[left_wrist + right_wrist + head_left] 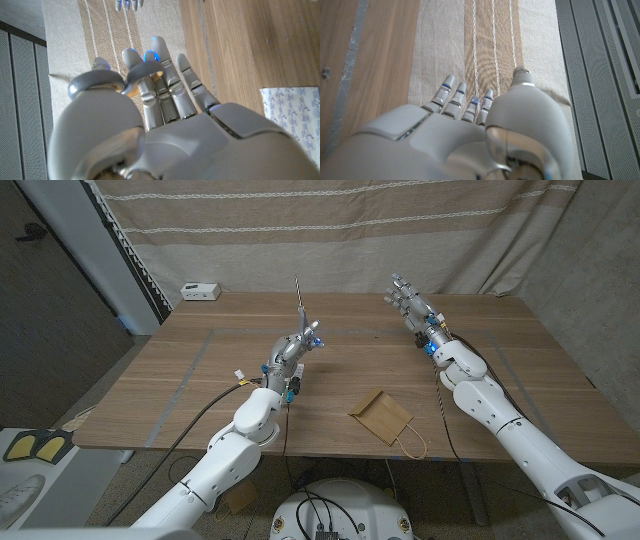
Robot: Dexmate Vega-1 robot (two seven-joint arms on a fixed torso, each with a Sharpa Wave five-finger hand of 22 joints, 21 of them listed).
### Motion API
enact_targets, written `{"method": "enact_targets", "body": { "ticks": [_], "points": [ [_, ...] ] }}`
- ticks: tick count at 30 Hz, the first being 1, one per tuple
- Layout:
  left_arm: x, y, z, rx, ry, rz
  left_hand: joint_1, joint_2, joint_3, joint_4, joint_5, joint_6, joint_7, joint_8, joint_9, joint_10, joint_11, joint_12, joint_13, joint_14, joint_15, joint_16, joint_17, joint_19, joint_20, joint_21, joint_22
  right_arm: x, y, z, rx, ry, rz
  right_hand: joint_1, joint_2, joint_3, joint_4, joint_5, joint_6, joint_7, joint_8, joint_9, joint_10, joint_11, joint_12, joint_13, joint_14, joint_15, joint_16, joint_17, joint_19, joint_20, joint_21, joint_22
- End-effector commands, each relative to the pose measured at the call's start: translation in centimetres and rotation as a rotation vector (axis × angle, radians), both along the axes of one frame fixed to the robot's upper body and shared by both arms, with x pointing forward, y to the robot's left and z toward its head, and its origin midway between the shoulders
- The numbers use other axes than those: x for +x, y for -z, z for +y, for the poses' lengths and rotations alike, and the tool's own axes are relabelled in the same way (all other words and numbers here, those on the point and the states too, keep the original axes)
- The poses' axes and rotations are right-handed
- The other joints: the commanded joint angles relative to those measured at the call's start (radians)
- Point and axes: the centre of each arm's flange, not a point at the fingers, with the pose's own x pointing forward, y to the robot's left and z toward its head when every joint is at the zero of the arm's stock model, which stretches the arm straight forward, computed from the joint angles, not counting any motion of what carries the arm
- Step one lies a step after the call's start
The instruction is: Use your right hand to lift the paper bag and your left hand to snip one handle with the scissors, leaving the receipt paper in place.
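Head view, itemised. Surface (200, 370): wooden, spanning the middle of the frame, with faint tape lines. Paper bag (380, 415): brown, lying flat at lower centre near the surface's front edge, its thin handle (413, 442) looping toward the lower right. Left hand (293, 352): centre-left, raised above the surface, gripping the scissors (299, 305), whose closed blades point up toward the top of the frame. Right hand (410, 302): upper right, lifted clear of the surface, fingers extended and slightly apart, holding nothing. Bag and both hands stand well apart. White box (200, 290): small, at the surface's upper-left far corner. Curtain (330, 230): beige, striped, across the top.
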Motion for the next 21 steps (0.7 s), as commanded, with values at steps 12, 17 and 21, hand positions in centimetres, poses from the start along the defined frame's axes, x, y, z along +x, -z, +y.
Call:
{"method": "enact_targets", "body": {
  "ticks": [12,17,21],
  "points": [
    [1.1,-0.3,-1.0,-0.008,0.022,0.030,0.178,0.048,0.053,0.016,-0.004,-0.277,-0.237,-0.005,0.086,0.157,-0.167,0.128,0.138,-0.023,-0.073,0.082,0.196,-0.012,-0.097,0.048,0.024,-0.3,-0.2,-0.2,-0.004,0.018,-0.005,-0.006,0.005,-0.003,-0.006,0.010,-0.001,-0.006,0.004,0.000,-0.005,-0.008,0.010,0.000,-0.004,-0.083,0.006,-0.003,0.001,0.007,-0.007,0.003],
    [1.5,-0.4,-1.6,-0.004,0.043,0.019,0.160,0.044,0.065,0.025,-0.004,-0.227,-0.224,-0.051,-0.004,0.143,-0.166,0.106,0.125,-0.055,-0.072,0.068,0.238,-0.027,-0.095,0.057,0.028,-0.4,-0.4,-0.2,-0.011,0.026,-0.008,-0.006,0.005,-0.003,-0.006,0.010,-0.003,-0.005,0.004,0.000,-0.006,-0.006,0.010,-0.001,-0.004,-0.082,0.006,-0.004,0.002,0.006,-0.009,0.003],
    [1.7,-0.6,-1.9,-0.011,0.067,0.003,0.151,0.042,0.066,0.029,-0.004,-0.226,-0.225,-0.057,-0.011,0.137,-0.166,0.098,0.119,-0.061,-0.072,0.061,0.243,-0.028,-0.097,0.059,0.027,-0.5,-0.5,-0.2,-0.012,0.029,-0.010,-0.007,0.006,-0.003,-0.006,0.010,-0.001,-0.006,0.005,0.000,-0.006,-0.006,0.011,-0.001,-0.005,-0.082,0.006,-0.005,0.000,0.008,-0.010,0.003]
  ]
}}
